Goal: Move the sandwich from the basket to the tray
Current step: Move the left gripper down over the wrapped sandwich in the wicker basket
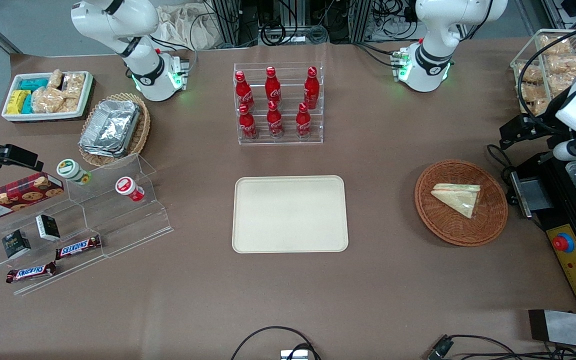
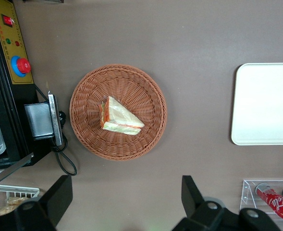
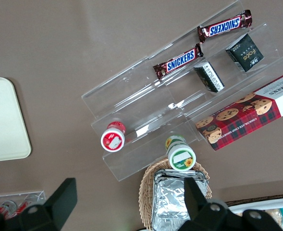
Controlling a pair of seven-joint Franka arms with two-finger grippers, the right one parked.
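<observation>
One triangular white-bread sandwich wedge in clear wrap [image 1: 457,199] is seen lying inside the round reddish-brown woven wicker basket [image 1: 438,220], a little off its centre, on the brown desk [image 1: 378,280]. Well apart from that basket, the flat rectangular cream-beige tray [image 1: 290,214] is found bare. High above the basket, the pincer [image 2: 127,204] is held wide open, gripping nothing.

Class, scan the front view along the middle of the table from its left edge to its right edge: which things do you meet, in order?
Cookie box → red-lidded cup → tray → basket holding the sandwich. The left arm's end effector hangs open above the table beside the basket.
</observation>
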